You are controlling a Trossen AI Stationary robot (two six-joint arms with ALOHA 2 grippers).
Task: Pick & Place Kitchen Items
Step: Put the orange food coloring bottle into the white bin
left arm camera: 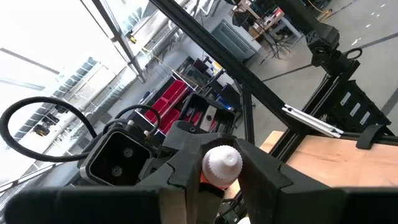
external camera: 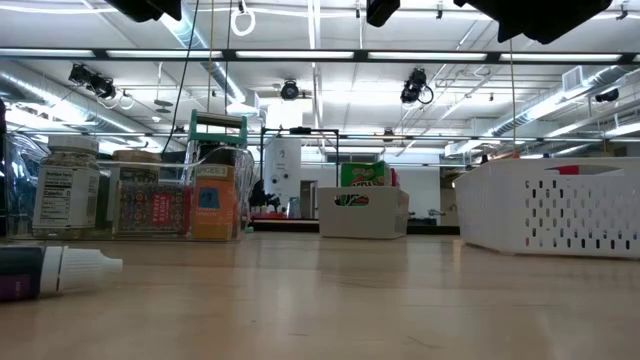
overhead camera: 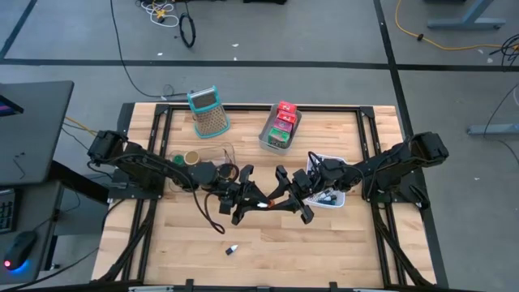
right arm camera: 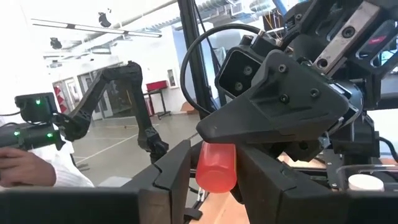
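Tools (overhead camera: 263,203) above wooden table (overhead camera: 324,243)

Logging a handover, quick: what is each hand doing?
Left hand: closed on the small red bottle.
Right hand: closed on the same bottle's base.

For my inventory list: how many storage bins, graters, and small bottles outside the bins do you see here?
Storage bins: 3 (clear bin, grey bin, white basket)
Grater: 1
Small bottles: 2 (red bottle in left tool, dropper bottle on table)
Total: 6
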